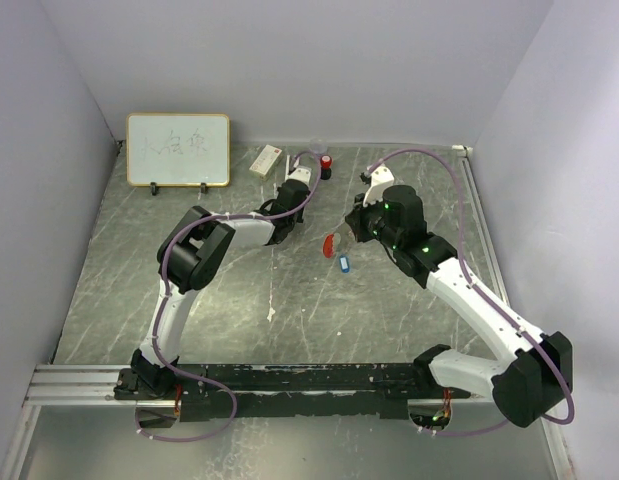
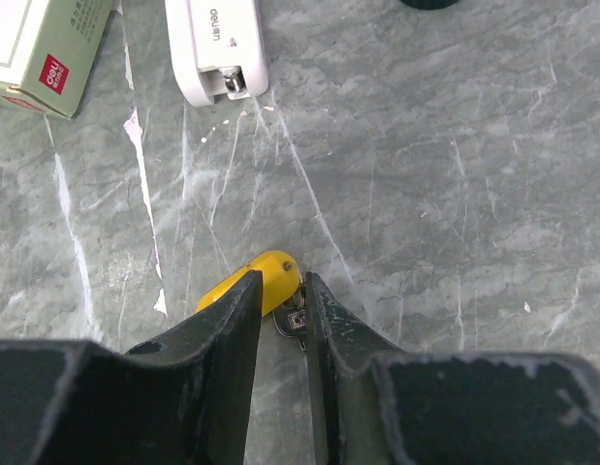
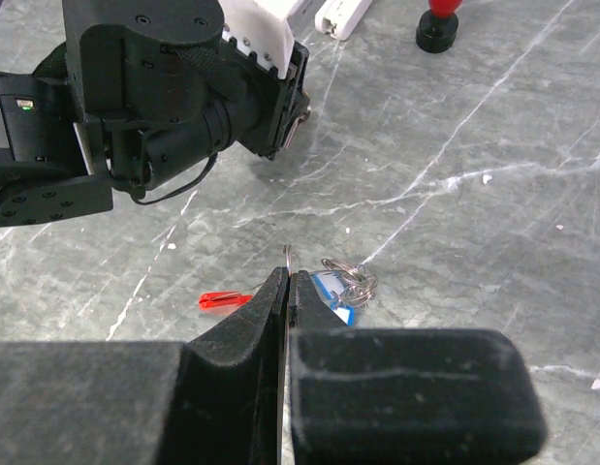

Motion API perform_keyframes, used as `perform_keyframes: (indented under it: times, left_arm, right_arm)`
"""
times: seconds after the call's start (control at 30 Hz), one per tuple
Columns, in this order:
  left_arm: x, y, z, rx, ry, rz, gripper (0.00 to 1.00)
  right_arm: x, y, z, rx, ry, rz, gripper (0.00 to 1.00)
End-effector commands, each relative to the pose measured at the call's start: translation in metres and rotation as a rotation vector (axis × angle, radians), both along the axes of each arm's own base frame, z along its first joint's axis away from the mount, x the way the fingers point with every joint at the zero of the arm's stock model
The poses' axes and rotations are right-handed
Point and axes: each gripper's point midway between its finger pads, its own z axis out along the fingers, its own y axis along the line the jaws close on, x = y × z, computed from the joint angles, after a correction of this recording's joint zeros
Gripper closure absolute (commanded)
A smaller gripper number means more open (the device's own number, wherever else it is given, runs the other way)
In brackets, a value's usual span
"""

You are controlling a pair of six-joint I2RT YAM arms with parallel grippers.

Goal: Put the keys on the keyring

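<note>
A key with a yellow head (image 2: 272, 273) lies on the grey table. My left gripper (image 2: 282, 279) straddles it with the jaws narrowly apart, one finger over the yellow head and the other against the small metal blade. The keyring's red tag (image 3: 225, 300) lies on the table, and its thin wire runs up into my right gripper (image 3: 288, 274), which is shut on it. The wire's end pokes out above the tips. A blue-headed key (image 3: 331, 291) with a small silvery coil lies just right of those fingers. In the top view the red tag (image 1: 330, 243) and blue key (image 1: 342, 264) lie below the right gripper (image 1: 351, 232).
A white box with a red mark (image 2: 47, 48) and a white stapler (image 2: 217, 48) lie beyond the left gripper. A red-and-black cylinder (image 3: 442, 24) stands at the back. A whiteboard (image 1: 178, 149) leans at the back left. Walls close in the table's sides.
</note>
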Motion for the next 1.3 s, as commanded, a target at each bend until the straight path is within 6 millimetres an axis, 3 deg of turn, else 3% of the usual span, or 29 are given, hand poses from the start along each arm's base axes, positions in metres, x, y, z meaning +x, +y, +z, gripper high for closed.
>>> perform_keyframes:
  times: [0.0, 0.5, 0.7, 1.07, 1.2, 1.27]
  left_arm:
    - [0.003, -0.005, 0.002, -0.006, -0.033, -0.003, 0.65]
    - [0.003, -0.003, -0.001, 0.003, -0.038, -0.008, 0.68]
    - [0.003, -0.004, -0.001, 0.008, -0.039, -0.016, 0.79]
    - [0.001, -0.006, -0.007, 0.009, -0.025, -0.029, 0.81]
    - [0.000, -0.005, -0.008, 0.015, -0.021, -0.031, 0.93]
    - [-0.001, -0.003, -0.004, 0.023, -0.027, -0.033, 0.93]
  right_arm:
    - [0.007, 0.003, 0.010, 0.014, -0.041, 0.006, 1.00]
    - [0.005, 0.002, 0.010, 0.017, -0.041, 0.005, 1.00]
    - [0.005, 0.001, 0.009, 0.017, -0.039, 0.003, 1.00]
    - [0.002, 0.000, 0.010, 0.019, -0.040, 0.002, 1.00]
    - [0.002, 0.000, 0.012, 0.020, -0.042, 0.003, 1.00]
    - [0.002, 0.000, 0.012, 0.021, -0.044, 0.001, 1.00]
